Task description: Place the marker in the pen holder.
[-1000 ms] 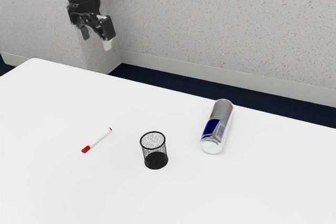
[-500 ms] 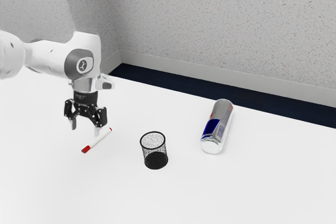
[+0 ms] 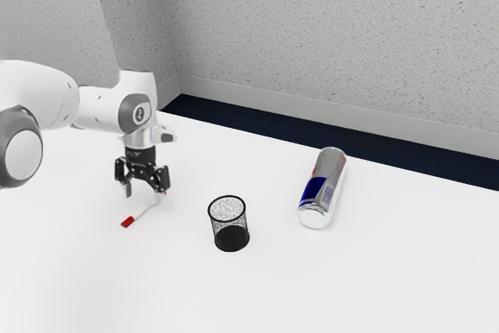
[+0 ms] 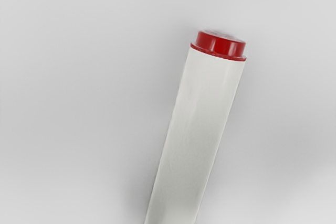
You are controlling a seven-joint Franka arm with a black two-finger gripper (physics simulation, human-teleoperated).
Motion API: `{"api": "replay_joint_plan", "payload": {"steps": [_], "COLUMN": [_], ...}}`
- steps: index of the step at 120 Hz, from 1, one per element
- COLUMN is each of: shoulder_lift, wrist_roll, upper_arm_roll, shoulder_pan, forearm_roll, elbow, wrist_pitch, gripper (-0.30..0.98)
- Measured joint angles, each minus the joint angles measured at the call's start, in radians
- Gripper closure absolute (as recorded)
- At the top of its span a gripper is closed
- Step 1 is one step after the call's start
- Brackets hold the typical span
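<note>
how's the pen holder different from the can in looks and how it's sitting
The pen holder stands upright, while the can lies on its side. The holder is black mesh; the can is silver with a blue patch. The holder is the shorter of the two, the can longer and slimmer for its length. Both are round-bodied and rest on the white table.

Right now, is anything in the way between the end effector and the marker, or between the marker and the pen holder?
Nothing visible stands in either gap. The end effector is close over the marker, with the pen holder off to one side. The can lies beyond the holder, off that path.
</note>
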Motion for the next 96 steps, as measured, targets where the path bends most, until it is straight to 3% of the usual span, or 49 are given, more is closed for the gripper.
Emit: {"api": "replay_joint_plan", "payload": {"steps": [43,88,96], "shoulder_lift": [0.089,0.105,0.103], "wrist_roll": [0.104,0.165,0.173], "upper_arm_roll": [-0.007,-0.009,-0.009], "shoulder_pan": [0.014,0.013,0.011], "forearm_roll": [-0.006,-0.022,-0.021], "elbow": [0.122,0.133,0.133], "wrist_pitch": [-0.043,-0.056,-0.056], "gripper": [0.0,0.0,0.06]}}
